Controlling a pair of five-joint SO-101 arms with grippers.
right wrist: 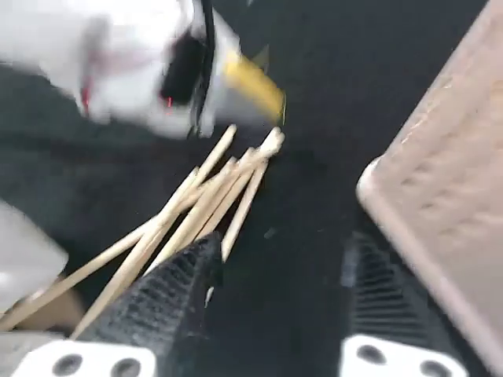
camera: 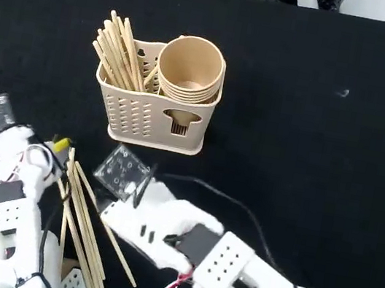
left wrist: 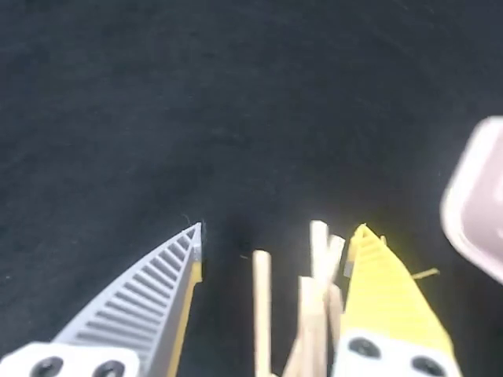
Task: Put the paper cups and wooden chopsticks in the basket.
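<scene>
Fetching the loose pale wooden chopsticks [camera: 84,215] off the black table [camera: 312,134], near the beige perforated plastic basket [camera: 138,116]. Left gripper [left wrist: 280,229] gaping around their tips; right gripper [right wrist: 283,247] gaping, empty. Next: clamp squarely, lift level.

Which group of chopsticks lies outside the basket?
The loose chopsticks lying on the table at the left gripper. The other chopsticks stand tilted inside the basket, beside the cups.
</scene>
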